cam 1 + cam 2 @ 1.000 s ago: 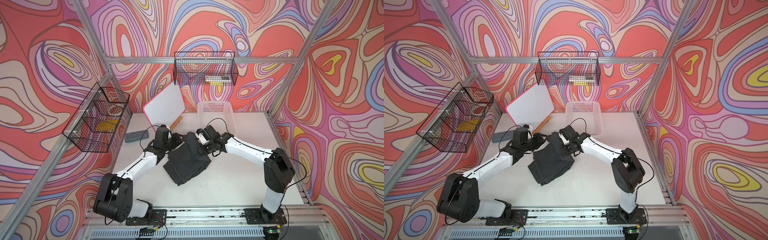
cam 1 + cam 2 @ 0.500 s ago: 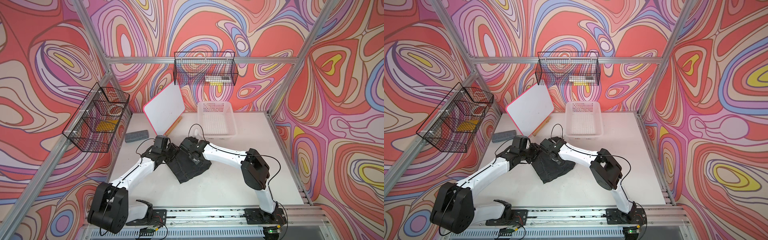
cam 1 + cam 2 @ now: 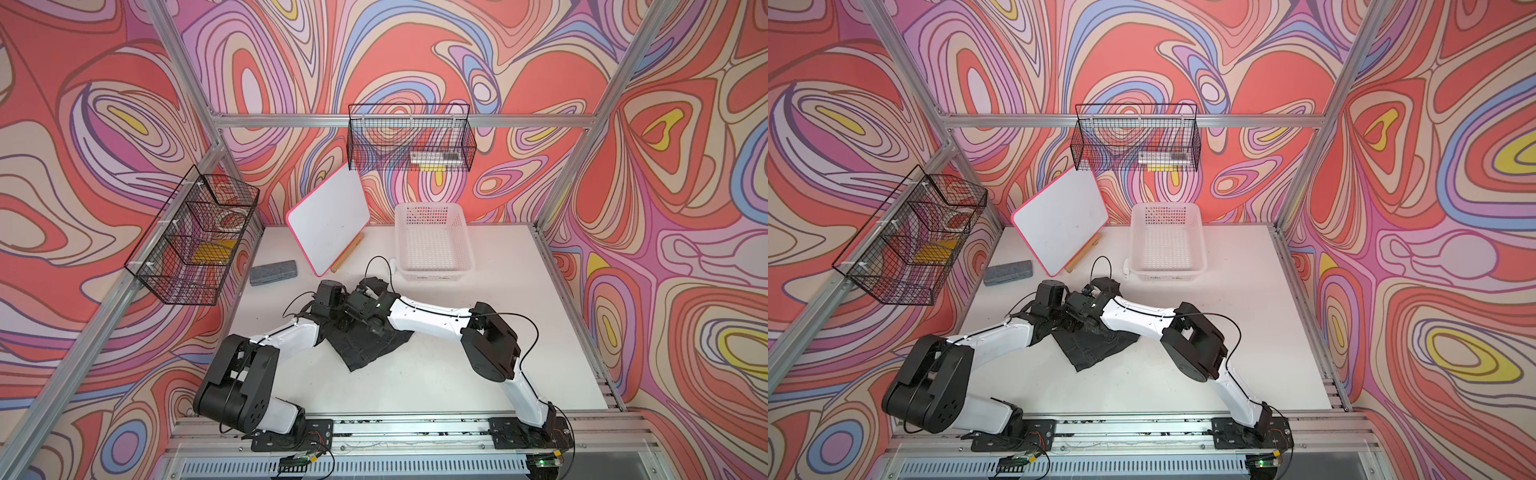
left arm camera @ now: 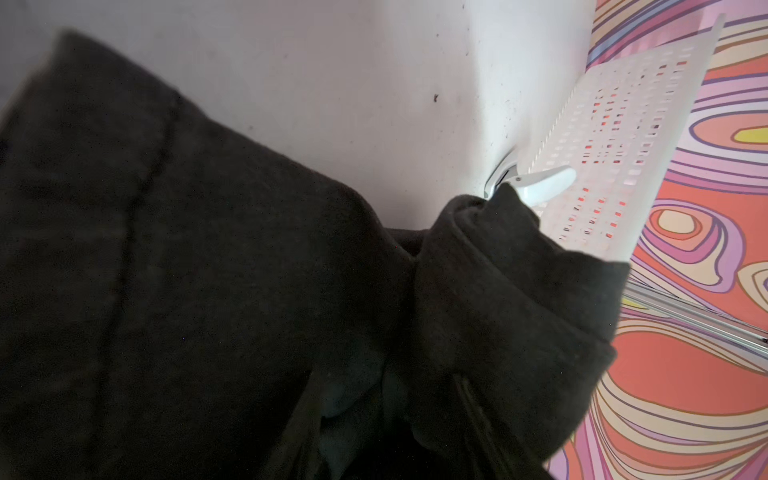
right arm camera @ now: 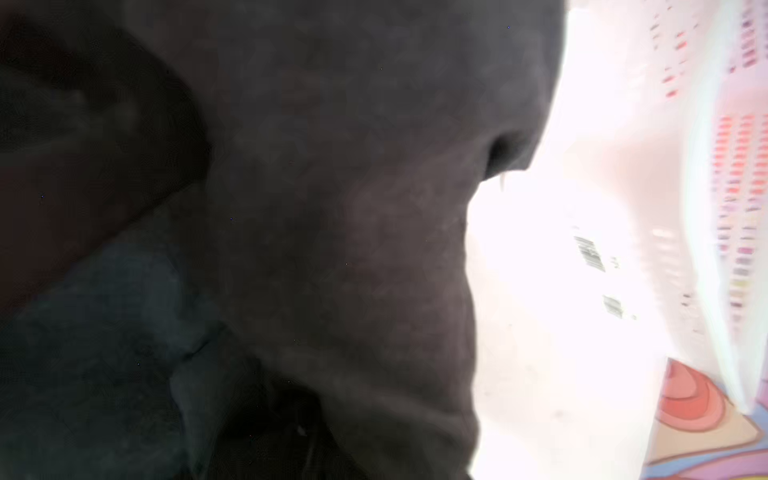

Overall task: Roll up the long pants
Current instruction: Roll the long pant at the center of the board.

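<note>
The long pants (image 3: 368, 347) lie as a dark, crumpled bundle mid-table in both top views (image 3: 1096, 347), with a small dark piece of cloth poking out behind the wrists (image 3: 376, 284). My left gripper (image 3: 337, 312) and right gripper (image 3: 358, 305) meet close together over the bundle's far end, fingers buried in cloth. In the left wrist view the pants (image 4: 208, 270) fill the frame, with a rolled fold (image 4: 498, 270) toward the basket. Dark fabric (image 5: 353, 208) also covers the right wrist view. Neither view shows how the jaws stand.
A white plastic basket (image 3: 432, 245) stands just behind the grippers, with a small white clip (image 4: 540, 185) at its foot. A leaning whiteboard (image 3: 328, 224) and a grey eraser (image 3: 273, 272) are back left. Wire baskets hang on the left wall (image 3: 195, 245) and back wall (image 3: 409, 141).
Both grippers have come forward and closer together from the bundle's far edge, drawing the cloth's far end over. The right elbow has swung left over the last half second.
</note>
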Controlling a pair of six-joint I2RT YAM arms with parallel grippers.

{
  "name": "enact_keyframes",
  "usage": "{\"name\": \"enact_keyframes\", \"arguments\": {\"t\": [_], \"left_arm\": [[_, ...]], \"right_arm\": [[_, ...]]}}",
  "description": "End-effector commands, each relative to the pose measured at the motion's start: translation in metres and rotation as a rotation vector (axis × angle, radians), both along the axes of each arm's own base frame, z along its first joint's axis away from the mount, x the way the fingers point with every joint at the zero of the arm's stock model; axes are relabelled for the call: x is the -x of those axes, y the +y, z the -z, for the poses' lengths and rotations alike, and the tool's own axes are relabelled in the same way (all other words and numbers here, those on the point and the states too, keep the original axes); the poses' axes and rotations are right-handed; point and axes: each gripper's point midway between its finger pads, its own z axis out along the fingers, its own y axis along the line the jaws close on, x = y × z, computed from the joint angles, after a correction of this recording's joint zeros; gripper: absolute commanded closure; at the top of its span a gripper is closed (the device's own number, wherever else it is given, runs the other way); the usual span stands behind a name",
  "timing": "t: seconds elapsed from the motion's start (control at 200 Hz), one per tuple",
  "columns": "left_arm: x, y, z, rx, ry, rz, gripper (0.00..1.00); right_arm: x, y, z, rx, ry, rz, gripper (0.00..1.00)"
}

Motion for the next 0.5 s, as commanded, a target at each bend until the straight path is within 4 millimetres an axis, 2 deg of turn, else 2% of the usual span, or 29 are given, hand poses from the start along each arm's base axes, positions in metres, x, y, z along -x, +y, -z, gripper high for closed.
{"name": "enact_keyframes", "arguments": {"t": [0.0, 0.025, 0.12, 0.185, 0.24, 0.491], "left_arm": [[0.008, 0.006, 0.006, -0.013, 0.012, -0.022, 0.47], [0.01, 0.008, 0.008, -0.011, 0.016, -0.029, 0.47], [0.015, 0.017, 0.006, -0.001, 0.014, -0.061, 0.46], [0.015, 0.024, -0.002, -0.006, -0.002, -0.08, 0.46], [0.014, 0.028, -0.01, -0.01, -0.016, -0.084, 0.46], [-0.002, 0.028, -0.051, 0.01, -0.059, -0.081, 0.43]], "right_arm": [[0.028, 0.026, 0.023, -0.206, 0.122, -0.004, 0.61], [0.03, 0.027, 0.026, -0.216, 0.123, -0.008, 0.63], [0.031, 0.015, 0.044, -0.191, 0.111, 0.031, 0.79], [0.033, 0.006, 0.056, -0.198, 0.097, 0.057, 0.84], [0.032, 0.0, 0.059, -0.211, 0.056, 0.061, 0.87], [0.022, -0.01, 0.063, -0.121, -0.037, -0.038, 0.9]]}}
